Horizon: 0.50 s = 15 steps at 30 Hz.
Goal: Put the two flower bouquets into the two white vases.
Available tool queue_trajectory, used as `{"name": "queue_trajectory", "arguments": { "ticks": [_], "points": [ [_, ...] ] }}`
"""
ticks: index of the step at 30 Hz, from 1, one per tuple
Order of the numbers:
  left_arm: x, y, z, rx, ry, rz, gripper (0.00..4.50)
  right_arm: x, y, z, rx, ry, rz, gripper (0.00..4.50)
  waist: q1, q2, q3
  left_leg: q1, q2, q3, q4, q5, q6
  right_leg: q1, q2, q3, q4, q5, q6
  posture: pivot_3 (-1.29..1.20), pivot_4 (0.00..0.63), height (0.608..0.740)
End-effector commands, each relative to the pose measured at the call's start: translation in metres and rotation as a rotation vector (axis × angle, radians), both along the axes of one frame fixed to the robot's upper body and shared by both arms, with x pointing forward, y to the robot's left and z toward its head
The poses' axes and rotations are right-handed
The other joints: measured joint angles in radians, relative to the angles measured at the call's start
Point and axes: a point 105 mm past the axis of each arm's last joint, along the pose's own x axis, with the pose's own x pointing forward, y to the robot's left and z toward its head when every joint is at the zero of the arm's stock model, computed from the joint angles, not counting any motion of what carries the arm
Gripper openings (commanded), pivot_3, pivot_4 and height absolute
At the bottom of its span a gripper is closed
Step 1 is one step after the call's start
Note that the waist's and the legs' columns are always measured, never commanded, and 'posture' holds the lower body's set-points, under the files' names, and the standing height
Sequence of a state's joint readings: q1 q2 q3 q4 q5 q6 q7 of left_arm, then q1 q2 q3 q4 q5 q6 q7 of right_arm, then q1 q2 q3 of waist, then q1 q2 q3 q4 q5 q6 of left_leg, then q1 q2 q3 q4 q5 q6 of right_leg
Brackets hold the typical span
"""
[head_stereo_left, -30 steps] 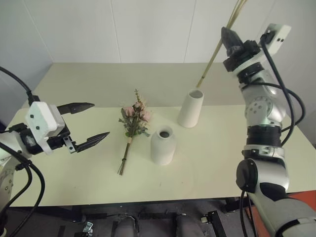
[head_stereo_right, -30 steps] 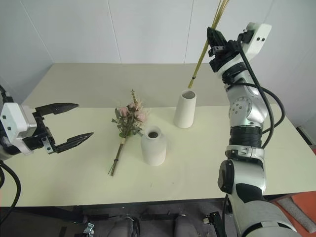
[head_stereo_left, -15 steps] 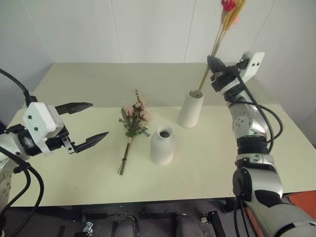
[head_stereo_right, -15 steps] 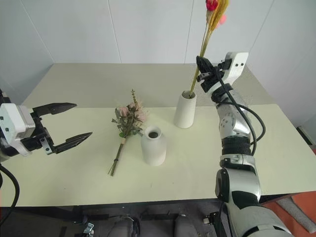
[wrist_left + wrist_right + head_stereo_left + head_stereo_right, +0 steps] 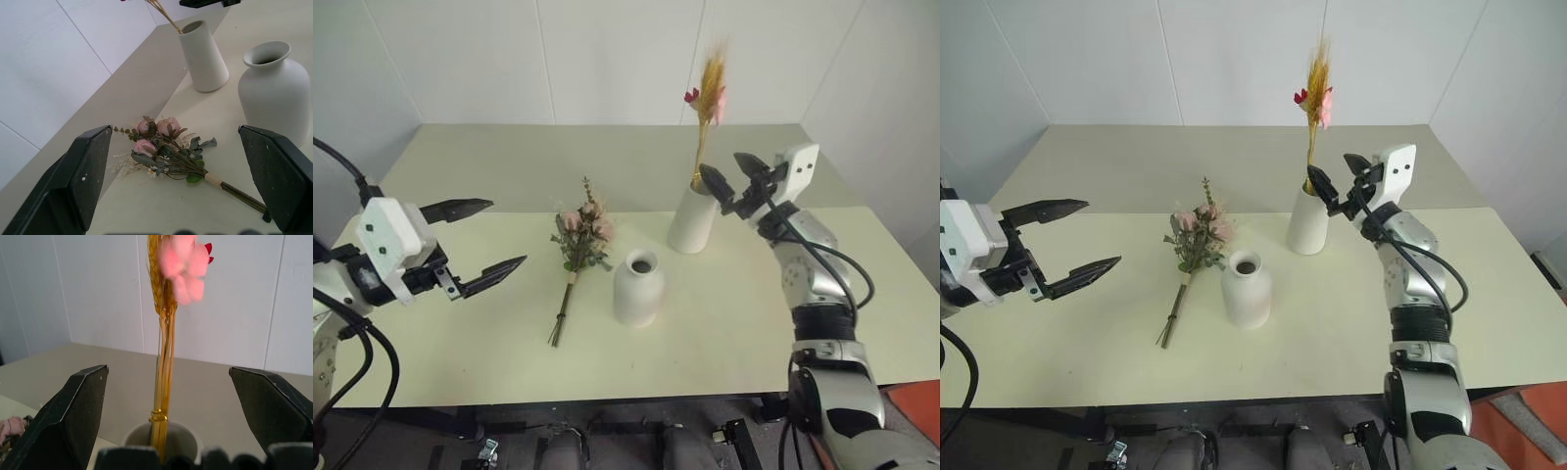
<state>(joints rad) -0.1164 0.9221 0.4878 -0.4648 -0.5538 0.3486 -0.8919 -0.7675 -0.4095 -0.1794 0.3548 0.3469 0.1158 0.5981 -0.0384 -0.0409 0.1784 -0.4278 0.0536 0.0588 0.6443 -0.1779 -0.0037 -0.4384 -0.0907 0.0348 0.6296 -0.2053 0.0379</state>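
- The slim bunch of yellow stalks (image 5: 709,98) with its small pink blooms stands upright in the taller white vase (image 5: 693,217), stems down inside the wide mouth and the heads rising well above the rim.
- The right gripper (image 5: 731,178) sits just beside that vase's mouth, its two black fingers spread wide on either side of the stems and touching nothing; in the right wrist view the stalks run up between the parted fingers with a clear gap on both sides.
- The rose bunch (image 5: 578,239), pink roses with white sprigs and green leaves, lies flat on the pale tabletop (image 5: 460,343), blooms toward the far wall and stems pointing to the near edge.
- The shorter rounded vase (image 5: 637,287) stands upright just to the right of the rose bunch's stems, nearer the front than the taller vase, and its narrow mouth has nothing in it.
- The left gripper (image 5: 481,238) hangs above the tabletop's left side, well apart from the roses, fingers wide apart and holding nothing; it points toward the roses and the two vases.
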Motion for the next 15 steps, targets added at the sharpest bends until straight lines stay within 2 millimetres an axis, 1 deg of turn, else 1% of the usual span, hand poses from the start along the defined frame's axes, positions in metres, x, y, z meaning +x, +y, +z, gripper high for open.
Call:
{"name": "queue_trajectory", "arguments": {
  "ticks": [1, 2, 3, 4, 5, 6, 8, 9, 11, 13, 15],
  "points": [
    [0.016, 0.001, 0.013, -0.090, -0.024, 0.176, 4.50, -0.015, -0.018, 0.027, -0.088, -0.017, -0.019, 4.46, 0.001, 0.000, 0.000, 0.000, 0.000, 0.000, 0.000, 0.000, 0.000, 0.000, 0.000, 0.000, 0.000, 0.000, 0.000, 0.00, 0.150, 0.740],
    [0.023, 0.003, 0.012, -0.104, -0.001, 0.247, 4.50, -0.018, -0.025, 0.031, -0.126, -0.010, -0.025, 4.46, 0.004, 0.000, 0.000, 0.000, 0.000, 0.000, 0.000, 0.000, 0.000, 0.000, 0.000, 0.000, 0.000, 0.000, 0.000, 0.00, 0.150, 0.740],
    [0.031, 0.006, 0.016, -0.123, -0.007, 0.352, 4.50, -0.023, -0.032, 0.037, -0.178, -0.001, -0.030, 4.46, 0.009, 0.000, 0.000, 0.000, 0.000, 0.000, 0.000, 0.000, 0.000, 0.001, 0.000, 0.000, 0.001, 0.000, 0.000, 0.00, 0.150, 0.740],
    [0.040, 0.009, 0.020, -0.169, 0.028, 0.438, 4.50, -0.027, -0.039, 0.044, -0.236, 0.004, -0.036, 4.46, 0.011, 0.000, 0.000, 0.000, 0.000, -0.001, 0.001, 0.000, 0.000, 0.001, 0.000, 0.000, 0.000, 0.000, 0.001, 0.00, 0.150, 0.740],
    [0.045, 0.010, 0.022, -0.197, 0.057, 0.491, 4.50, -0.030, -0.042, 0.048, -0.273, 0.010, -0.040, 4.46, 0.017, -0.001, 0.000, 0.000, -0.001, -0.001, 0.001, 0.000, 0.000, 0.001, 0.000, 0.000, 0.000, 0.000, 0.001, 0.00, 0.150, 0.740],
    [0.053, 0.011, 0.025, -0.248, 0.112, 0.540, 4.50, -0.034, -0.045, 0.053, -0.309, 0.031, -0.019, 4.46, 0.021, -0.001, 0.000, 0.001, -0.001, -0.001, 0.001, 0.000, 0.000, 0.001, 0.000, 0.000, 0.000, -0.001, 0.003, 0.00, 0.150, 0.740],
    [0.066, 0.005, 0.021, -0.325, 0.284, 0.580, 4.50, -0.045, -0.046, 0.055, -0.412, 0.089, 0.049, 4.46, 0.022, -0.001, 0.000, 0.001, -0.001, -0.002, 0.001, 0.000, 0.000, 0.002, 0.001, 0.000, 0.000, -0.002, 0.005, 0.00, 0.150, 0.740],
    [0.069, -0.003, 0.015, -0.308, 0.365, 0.587, 4.50, -0.050, -0.048, 0.055, -0.470, 0.117, 0.069, 4.46, 0.021, -0.002, 0.000, 0.002, -0.002, -0.003, 0.002, 0.000, 0.000, 0.003, 0.001, 0.000, 0.000, -0.002, 0.005, 0.00, 0.150, 0.740],
    [0.071, -0.012, 0.007, -0.261, 0.460, 0.597, 4.50, -0.055, -0.049, 0.054, -0.538, 0.158, 0.091, 4.46, 0.016, -0.002, 0.000, 0.003, -0.002, -0.003, 0.001, 0.000, 0.000, 0.005, 0.001, 0.000, -0.001, -0.002, 0.005, 0.00, 0.150, 0.740],
    [0.074, -0.028, -0.014, -0.184, 0.612, 0.524, 4.50, -0.070, -0.051, 0.049, -0.629, 0.215, 0.165, 4.46, 0.011, -0.002, 0.000, 0.004, -0.002, -0.003, 0.001, 0.000, 0.000, 0.005, 0.001, 0.001, -0.002, -0.002, 0.006, 0.00, 0.150, 0.740],
    [0.077, -0.034, -0.031, -0.128, 0.717, 0.503, 4.50, -0.084, -0.053, 0.046, -0.683, 0.260, 0.241, 4.46, 0.009, -0.002, 0.000, 0.004, -0.002, -0.004, 0.000, 0.000, 0.000, 0.004, 0.001, 0.001, -0.001, -0.002, 0.006, 0.00, 0.150, 0.740]
  ]
}}
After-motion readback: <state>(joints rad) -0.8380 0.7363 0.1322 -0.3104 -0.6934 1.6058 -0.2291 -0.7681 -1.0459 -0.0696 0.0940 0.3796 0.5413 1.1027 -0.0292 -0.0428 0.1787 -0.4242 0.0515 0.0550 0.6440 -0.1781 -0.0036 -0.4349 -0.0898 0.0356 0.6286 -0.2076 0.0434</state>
